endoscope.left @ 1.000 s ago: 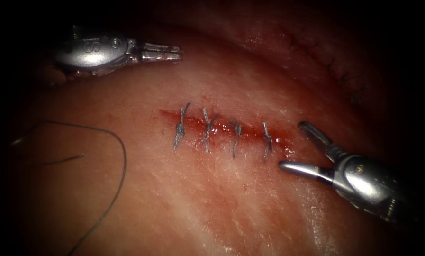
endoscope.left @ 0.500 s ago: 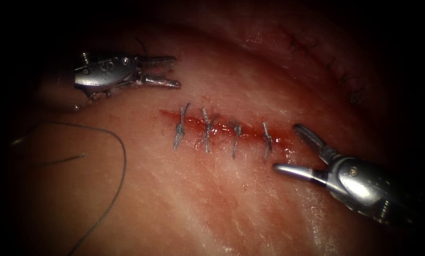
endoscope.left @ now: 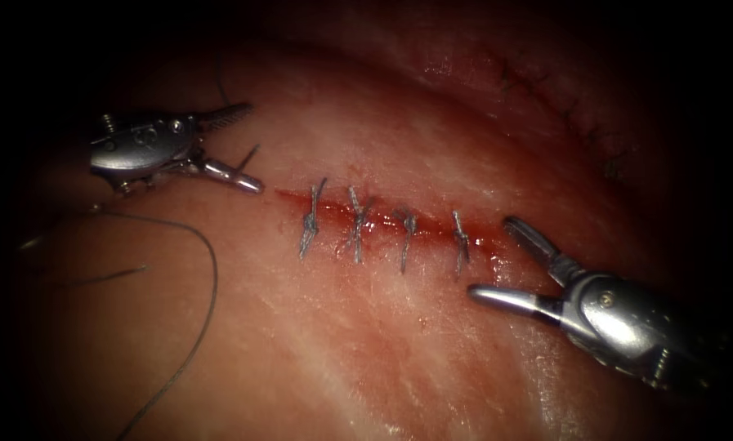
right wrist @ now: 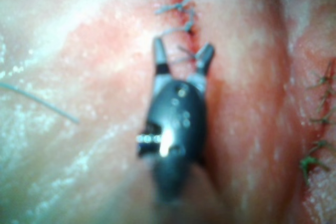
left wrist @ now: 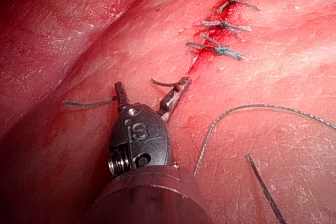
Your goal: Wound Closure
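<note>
The cut point(endoscope.left: 382, 222) runs across the tissue point(endoscope.left: 366, 343), held by several knotted stitches point(endoscope.left: 356, 224) with red fluid along it. My left tool point(endoscope.left: 253, 147) stands open just left of the cut's left end. A short cut end of thread point(endoscope.left: 248, 157) lies against its lower jaw, ungripped. The left wrist view shows the same open jaws point(left wrist: 152, 83) and thread end point(left wrist: 163, 83). My right tool point(endoscope.left: 491, 257) is wide open at the cut's right end, holding nothing, as the right wrist view point(right wrist: 182, 45) also shows.
A long loose thread point(endoscope.left: 211, 269) curves over the tissue on the left, with a short piece point(endoscope.left: 121, 273) beside it. Another short thread end point(left wrist: 84, 103) lies by the left tool. An older stitched line point(endoscope.left: 562, 98) crosses the far right.
The left tool's jaws went from shut to open, and it moved down toward the cut's left end. The right tool drifted slightly left, still open.
</note>
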Available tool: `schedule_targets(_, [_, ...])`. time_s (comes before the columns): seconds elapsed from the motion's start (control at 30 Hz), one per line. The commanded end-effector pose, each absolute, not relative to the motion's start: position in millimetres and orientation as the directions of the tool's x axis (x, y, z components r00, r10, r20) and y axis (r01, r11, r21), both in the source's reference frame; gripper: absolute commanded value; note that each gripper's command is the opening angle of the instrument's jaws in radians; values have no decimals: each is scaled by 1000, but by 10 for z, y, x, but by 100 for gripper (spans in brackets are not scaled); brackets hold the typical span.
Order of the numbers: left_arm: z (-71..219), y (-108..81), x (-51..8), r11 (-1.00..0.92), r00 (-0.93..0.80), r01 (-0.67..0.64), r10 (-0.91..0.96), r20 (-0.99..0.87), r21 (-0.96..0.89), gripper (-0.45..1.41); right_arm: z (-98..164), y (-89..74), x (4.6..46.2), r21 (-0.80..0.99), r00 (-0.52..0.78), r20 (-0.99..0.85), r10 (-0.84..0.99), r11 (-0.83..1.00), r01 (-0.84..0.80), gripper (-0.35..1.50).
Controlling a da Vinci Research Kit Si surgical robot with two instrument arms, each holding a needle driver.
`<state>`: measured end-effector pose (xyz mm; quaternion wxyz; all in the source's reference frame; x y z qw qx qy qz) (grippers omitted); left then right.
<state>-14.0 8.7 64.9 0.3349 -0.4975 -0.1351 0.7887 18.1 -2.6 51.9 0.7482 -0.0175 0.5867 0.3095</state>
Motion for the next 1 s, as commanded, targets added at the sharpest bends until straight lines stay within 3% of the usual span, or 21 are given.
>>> schedule_targets(0.03, [655,80,-141,-739,-281,-392,663,-694,-548,73,526,-30,192,342,117,-888,445,808,-479,148])
schedule_targets(0.4, [650,74,-132,-757,-343,-373,649,-679,-536,69,525,-31,193,343,116,-888,444,809,-477,150])
schedule_targets(0.83, [623,74,-96,-802,-636,-371,586,-502,-467,57,523,-31,194,345,115,-888,445,810,-474,148])
schedule_targets(1.0, [612,78,-83,-815,-669,-362,565,-483,-452,54,522,-32,194,345,120,-887,447,811,-472,147])
